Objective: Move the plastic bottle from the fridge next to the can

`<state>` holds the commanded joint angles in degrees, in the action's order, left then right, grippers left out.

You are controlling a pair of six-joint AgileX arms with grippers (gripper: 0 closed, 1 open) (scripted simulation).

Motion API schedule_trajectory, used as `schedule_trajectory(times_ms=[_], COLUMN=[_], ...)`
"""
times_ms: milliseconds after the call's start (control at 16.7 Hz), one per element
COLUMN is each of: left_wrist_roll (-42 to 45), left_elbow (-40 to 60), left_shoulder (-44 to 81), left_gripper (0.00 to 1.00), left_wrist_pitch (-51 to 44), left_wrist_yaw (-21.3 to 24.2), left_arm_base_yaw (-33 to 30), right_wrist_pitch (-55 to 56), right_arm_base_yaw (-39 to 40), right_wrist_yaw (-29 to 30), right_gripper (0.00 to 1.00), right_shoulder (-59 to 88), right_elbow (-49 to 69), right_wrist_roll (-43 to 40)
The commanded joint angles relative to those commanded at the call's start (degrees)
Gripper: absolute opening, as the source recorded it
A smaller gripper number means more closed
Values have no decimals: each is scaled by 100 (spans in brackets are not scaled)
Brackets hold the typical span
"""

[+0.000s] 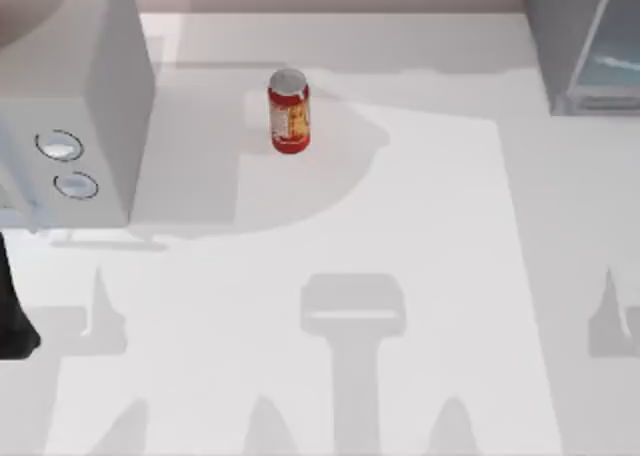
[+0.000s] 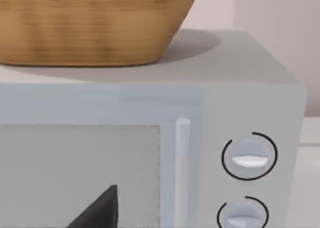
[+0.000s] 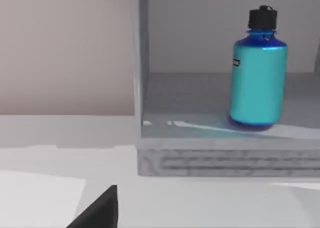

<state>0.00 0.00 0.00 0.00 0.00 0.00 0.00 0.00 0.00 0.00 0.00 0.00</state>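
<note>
Currently nothing of the task is done, by my judgement. Both claws are empty in these views. Mid-table, toward the far side, the can (image 1: 288, 111) stands upright and alone on the table (image 1: 400, 276). At the far right, the fridge (image 1: 580, 46) is open, with the plastic bottle (image 3: 258, 73) upright on its shelf, ungrasped. Reach, grasp and transfer remain.
</note>
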Motion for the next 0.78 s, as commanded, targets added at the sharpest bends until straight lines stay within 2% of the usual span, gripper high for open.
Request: schedule_trajectory(times_ms=[240,420,780], left_wrist_roll=[0,0,0], left_elbow=[0,0,0], left_shoulder=[0,0,0], left_gripper=[100,100,100], left_wrist_pitch=[0,0,0], left_wrist_yaw=[0,0,0], left_arm_base_yaw=[0,0,0], right_wrist_pitch=[128,624,2283], right_arm_base_yaw=[-28,-138,-504], right_wrist_yaw=[-24,-117,-432], right_gripper=[100,100,100], right_shoulder=[176,898,3949], right_elbow=[116,562,2056], right_wrist_roll=[0,-2,-11])
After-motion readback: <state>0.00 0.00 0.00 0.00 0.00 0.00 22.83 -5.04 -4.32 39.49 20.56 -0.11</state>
